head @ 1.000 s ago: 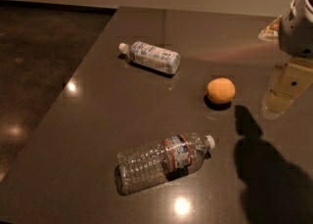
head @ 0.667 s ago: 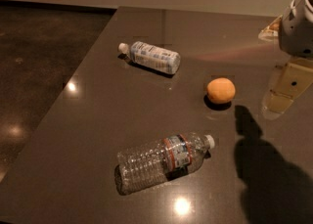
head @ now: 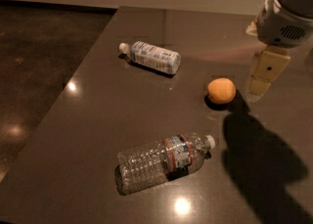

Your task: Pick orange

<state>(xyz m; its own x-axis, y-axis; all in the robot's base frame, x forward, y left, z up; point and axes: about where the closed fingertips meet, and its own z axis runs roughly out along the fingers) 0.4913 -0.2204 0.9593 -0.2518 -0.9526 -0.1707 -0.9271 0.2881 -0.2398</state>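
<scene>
The orange (head: 221, 91) is a small round fruit lying on the dark table (head: 98, 120), right of centre. My gripper (head: 259, 87) hangs from the white arm housing (head: 286, 20) at the upper right. It is just to the right of the orange, well above the tabletop and apart from the fruit. Its shadow falls on the table in front of the orange.
A white-labelled bottle (head: 152, 57) lies on its side at the back left of the orange. A clear plastic bottle (head: 164, 160) with a red-banded label lies on its side near the front. The table's left edge drops to a dark floor (head: 34, 71).
My gripper has moved left, closer to the orange. The orange and both bottles have not moved.
</scene>
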